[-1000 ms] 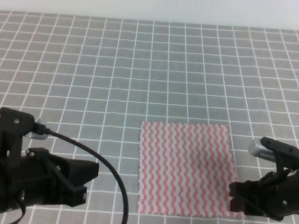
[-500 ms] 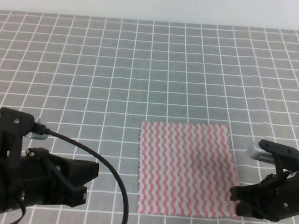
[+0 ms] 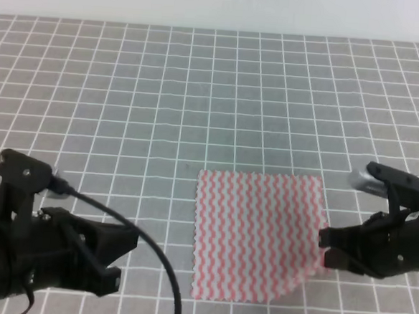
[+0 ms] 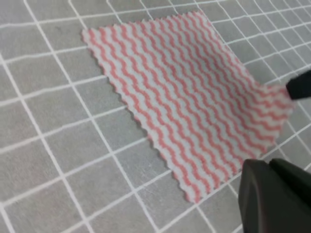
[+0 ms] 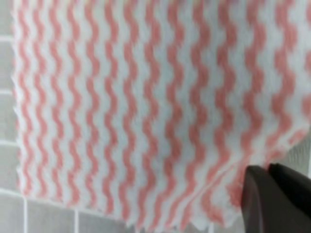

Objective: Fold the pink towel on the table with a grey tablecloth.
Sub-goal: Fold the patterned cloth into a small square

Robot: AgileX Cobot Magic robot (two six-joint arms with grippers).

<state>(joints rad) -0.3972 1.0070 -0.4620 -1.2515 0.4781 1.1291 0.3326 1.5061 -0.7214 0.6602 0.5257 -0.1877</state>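
Note:
The pink towel [image 3: 254, 232] lies on the table with a grey tablecloth [image 3: 200, 92], in front of centre and to the right. My right gripper [image 3: 324, 248] is shut on the towel's near right corner and holds it up off the cloth, so the towel's front right edge runs diagonally. The right wrist view is filled by the towel [image 5: 146, 107], with a dark finger [image 5: 277, 199] at the pinched corner. My left gripper [image 3: 125, 248] hovers to the left of the towel, not touching it. In the left wrist view the towel [image 4: 184, 92] shows its raised corner at the right.
The grey gridded cloth stretches back to a white wall [image 3: 220, 7]. A black cable [image 3: 152, 254] loops from the left arm down to the front edge. Nothing else lies on the cloth.
My right gripper has risen and moved back with the towel's near right corner, peeling it off the cloth. The left arm has hardly moved.

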